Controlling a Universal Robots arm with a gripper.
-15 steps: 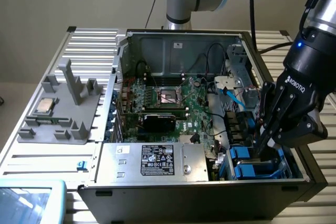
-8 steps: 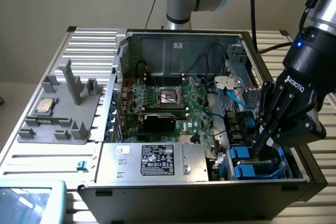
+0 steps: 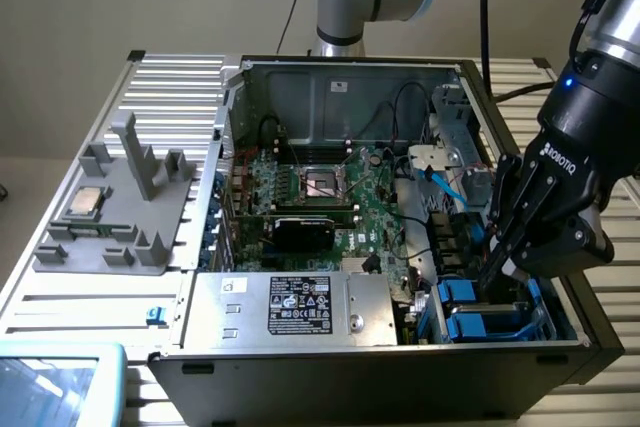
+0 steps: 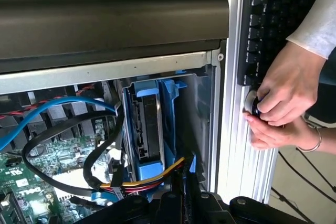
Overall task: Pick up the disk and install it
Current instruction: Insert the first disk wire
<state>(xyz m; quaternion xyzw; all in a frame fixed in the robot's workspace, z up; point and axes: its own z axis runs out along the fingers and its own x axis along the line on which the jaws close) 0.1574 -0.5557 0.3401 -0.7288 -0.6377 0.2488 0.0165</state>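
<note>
The fingers (image 3: 505, 247) were pinched almost shut, gripping nothing visible, their tips at the blue drive bay (image 3: 480, 325). The disk (image 4: 149, 129) stood on edge in that bay, straight ahead of them, long axis running down into the case. "ROBOTIQ" was printed in white on the black housing (image 3: 575, 147) above them.

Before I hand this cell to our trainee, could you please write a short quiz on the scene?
1. True or false: the disk, in its blue carrier, sits inside the drive bay.
2. What does the CPU chip lie on?
3. The gripper is nearest to: A the power supply, B the drive bay, C the CPU chip.
Key: 1 true; 2 the grey tray; 3 B.
</note>
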